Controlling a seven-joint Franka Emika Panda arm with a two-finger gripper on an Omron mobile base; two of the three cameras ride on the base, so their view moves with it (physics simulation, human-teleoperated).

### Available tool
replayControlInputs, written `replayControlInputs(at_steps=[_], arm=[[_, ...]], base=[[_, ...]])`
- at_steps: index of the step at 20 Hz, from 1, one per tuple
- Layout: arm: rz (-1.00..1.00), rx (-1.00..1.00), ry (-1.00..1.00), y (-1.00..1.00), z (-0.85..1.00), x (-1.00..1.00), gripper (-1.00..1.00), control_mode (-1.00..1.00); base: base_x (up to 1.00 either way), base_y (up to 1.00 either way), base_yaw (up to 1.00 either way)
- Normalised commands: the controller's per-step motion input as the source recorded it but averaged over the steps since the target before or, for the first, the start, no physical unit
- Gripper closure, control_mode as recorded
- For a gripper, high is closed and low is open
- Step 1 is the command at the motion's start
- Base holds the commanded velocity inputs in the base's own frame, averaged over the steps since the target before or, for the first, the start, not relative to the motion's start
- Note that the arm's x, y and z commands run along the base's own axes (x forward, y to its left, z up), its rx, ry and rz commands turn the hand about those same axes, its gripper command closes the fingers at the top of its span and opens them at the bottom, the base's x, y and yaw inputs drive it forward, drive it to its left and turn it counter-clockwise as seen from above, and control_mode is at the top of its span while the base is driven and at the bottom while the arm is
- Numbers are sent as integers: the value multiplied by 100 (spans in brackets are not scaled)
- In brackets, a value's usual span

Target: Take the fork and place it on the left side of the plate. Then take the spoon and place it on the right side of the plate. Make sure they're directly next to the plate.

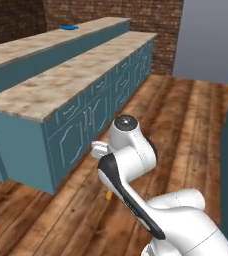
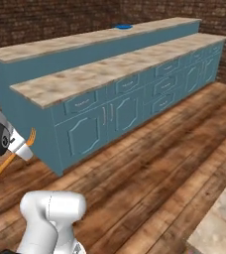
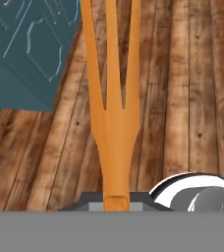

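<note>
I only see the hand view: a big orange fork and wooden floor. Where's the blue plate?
Observer: The plate lies on the upper countertop, well away from the arm.
Operator: Is my fork held properly?
Observer: The end effector is shut on the fork, and its handle sticks out behind.
Operator: What's under the plate's shelf?
Observer: A lower countertop runs in front, over blue cabinets.
</note>
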Motion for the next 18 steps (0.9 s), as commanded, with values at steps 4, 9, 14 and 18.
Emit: replayControlInputs(at_steps=[4, 9, 14, 18], arm=[[0, 0, 0, 0, 0, 0, 100, 100], [0, 0, 0, 0, 0, 0, 100, 100], [0, 0, 0, 0, 0, 0, 100, 100], [0, 0, 0, 0, 0, 0, 100, 100]], base=[[100, 100, -11], [96, 100, -8], [90, 100, -10], [72, 100, -9]])
